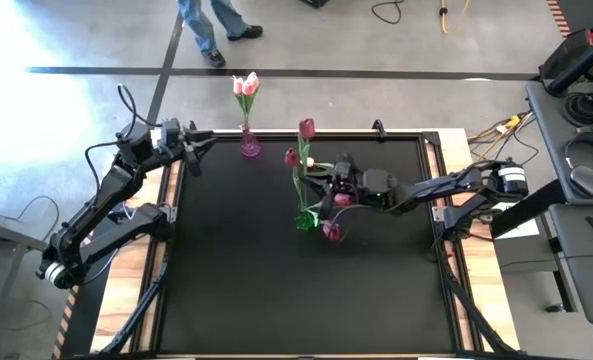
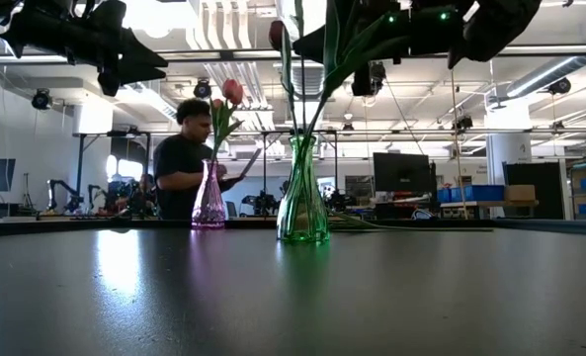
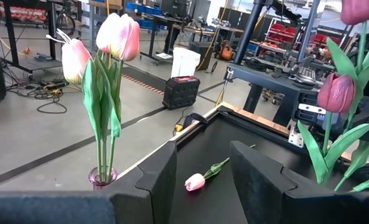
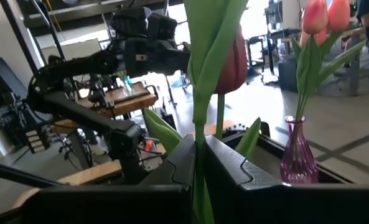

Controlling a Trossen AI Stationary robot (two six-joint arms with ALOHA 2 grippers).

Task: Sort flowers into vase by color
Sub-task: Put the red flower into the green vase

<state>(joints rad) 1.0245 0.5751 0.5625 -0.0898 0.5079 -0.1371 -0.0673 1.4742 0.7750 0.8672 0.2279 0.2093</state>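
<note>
- Right gripper (image 1: 338, 186) pinches a dark tulip's stem (image 4: 200, 118), just beside and above the green vase (image 1: 305, 219)
- Stem upright, roughly along the vase's axis
- Left gripper (image 1: 188, 142), fingers spread, waits well apart from the green vase, near the pink vase (image 1: 249, 143)

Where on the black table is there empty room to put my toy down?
The whole near half of the black mat is bare, and so is the left middle below the pink vase. It is crowded around the green vase, where the right gripper holds a dark tulip.
</note>
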